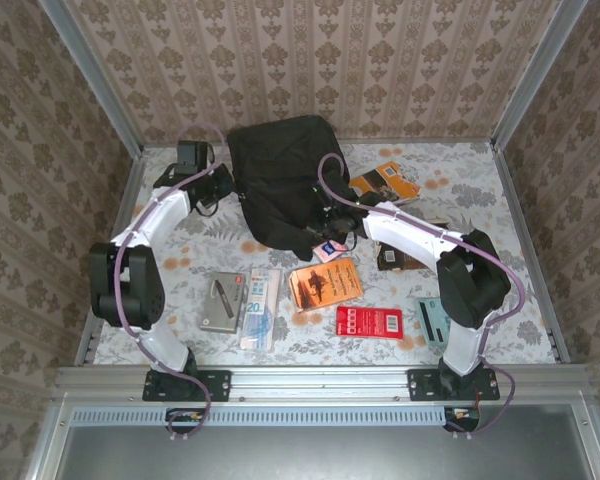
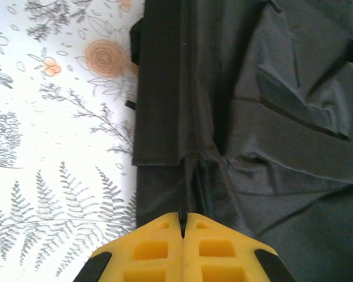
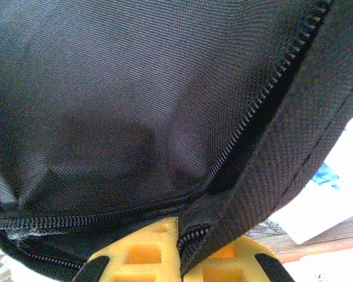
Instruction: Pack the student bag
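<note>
Right claw [image 3: 191,235] pinching student bag [image 3: 135,88] beside zipper [image 3: 253,114], left claw [image 2: 182,226] pinching side fabric

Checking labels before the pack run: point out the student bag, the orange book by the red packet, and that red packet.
student bag [image 1: 275,175], top external view, middle of its black fabric.
orange book [image 1: 325,283], top external view, centre of its cover.
red packet [image 1: 370,321], top external view, centre of its top face.
</note>
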Tool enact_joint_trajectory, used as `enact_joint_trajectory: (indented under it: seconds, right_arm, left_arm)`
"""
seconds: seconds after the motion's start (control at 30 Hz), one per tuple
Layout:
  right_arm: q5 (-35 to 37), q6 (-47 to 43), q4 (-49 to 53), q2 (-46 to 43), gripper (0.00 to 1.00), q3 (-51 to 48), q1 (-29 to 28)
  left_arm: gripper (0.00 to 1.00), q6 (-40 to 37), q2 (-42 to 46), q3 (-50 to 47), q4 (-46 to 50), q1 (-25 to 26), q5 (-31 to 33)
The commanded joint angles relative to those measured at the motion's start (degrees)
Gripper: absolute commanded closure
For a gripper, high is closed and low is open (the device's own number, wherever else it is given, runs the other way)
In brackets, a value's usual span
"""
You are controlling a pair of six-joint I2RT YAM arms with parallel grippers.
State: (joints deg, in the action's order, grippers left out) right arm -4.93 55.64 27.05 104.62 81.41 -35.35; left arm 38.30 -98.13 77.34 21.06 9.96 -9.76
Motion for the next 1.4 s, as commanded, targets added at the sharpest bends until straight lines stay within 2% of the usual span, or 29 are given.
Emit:
enact_joint_trajectory:
  seconds: [0.0, 0.37, 0.57, 0.63, 0.73, 0.83, 0.93, 1.0, 1.07, 1.17, 1.27, 1.37]
  right_arm:
    - [0.3, -3.7, 1.8, -2.3, 1.00, 0.9, 0.6]
    - [-2.5, -7.0, -1.1, -2.2, 1.00, 0.5, 0.6]
    - [-2.6, -13.1, -0.9, -0.7, 1.00, 2.7, 0.6]
    - [-1.8, -15.1, 0.3, 0.2, 1.00, 4.1, 0.6]
    - [-0.1, -16.8, 1.2, 1.1, 1.00, 5.1, 0.6]
    - [3.0, -17.3, 1.7, 0.9, 1.00, 4.6, 0.8]
    - [4.7, -16.9, -0.6, -0.5, 0.99, 2.0, 1.5]
    - [3.4, -16.0, -3.9, -1.2, 0.98, 0.0, 2.4]
    - [-0.2, -14.3, -9.0, -1.9, 0.99, -2.7, 3.7]
    - [-7.6, -9.5, -19.9, -2.3, 1.00, -7.5, 6.5]
    - [-16.7, -2.7, -36.1, -1.5, 1.00, -12.9, 8.9]
    - [-24.8, 2.7, -48.4, 1.1, 1.00, -14.2, 10.2]
  left_arm:
    - [1.00, -1.9, -0.1, 2.9, -1.1, -2.1, 3.8]
    - [1.00, -1.2, -1.7, 4.3, -0.9, -2.6, 3.6]
    - [1.00, 2.9, 3.6, -2.0, -2.6, -2.6, 4.8]
    - [1.00, 6.3, 7.1, -6.4, -1.6, -2.1, 9.1]
    - [1.00, 10.0, 13.5, -15.0, -5.0, -0.7, 14.0]
    - [0.99, 10.6, 17.4, -18.1, -3.7, 0.4, 18.1]
    - [0.89, 10.5, 20.9, -20.1, -2.6, 1.2, 20.7]
    - [0.73, 10.6, 22.3, -20.7, -2.0, 1.7, 21.2]
    - [0.55, 10.3, 22.6, -19.4, 0.7, 2.0, 21.0]
    - [0.43, 8.8, 23.2, -17.3, 4.6, 2.5, 23.1]
    - [0.35, 5.5, 24.9, -16.0, 5.7, 3.5, 25.6]
    - [0.32, -1.0, 23.7, -12.8, 5.6, 5.6, 24.0]
